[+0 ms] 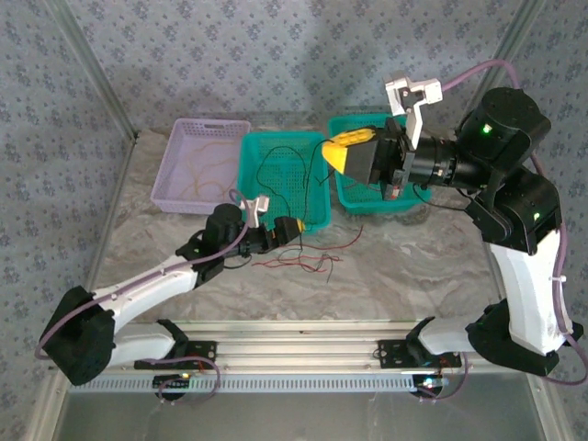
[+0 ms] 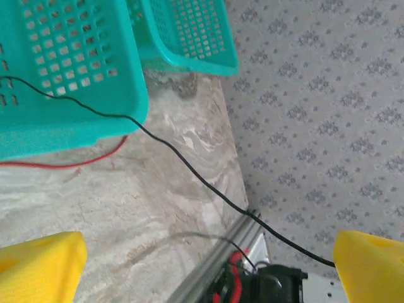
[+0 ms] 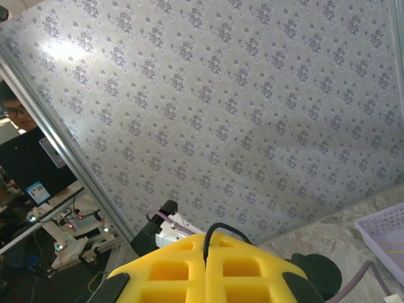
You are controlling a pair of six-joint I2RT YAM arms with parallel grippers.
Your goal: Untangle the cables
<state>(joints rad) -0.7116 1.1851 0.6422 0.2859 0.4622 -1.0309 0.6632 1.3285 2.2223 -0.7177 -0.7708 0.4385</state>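
The right gripper (image 1: 333, 152) was raised above the gap between the two teal baskets, its yellow fingers (image 3: 189, 268) pressed together on a black cable (image 2: 189, 165) that looped out of the seam between them. From there the black cable hung down across the middle teal basket (image 1: 246, 179) and over its near wall towards the counter (image 1: 395, 276).

The left gripper (image 1: 285, 230) sat low at that basket's near edge with its jaws spread wide, holding nothing; the black cable ran across between its fingers (image 2: 38, 268) without touching them.

Red cables (image 1: 308, 264) lay loosely tangled on the counter just in front of the middle basket. Pale cables (image 1: 197, 175) rested inside the purple basket (image 1: 213, 122) at the left.
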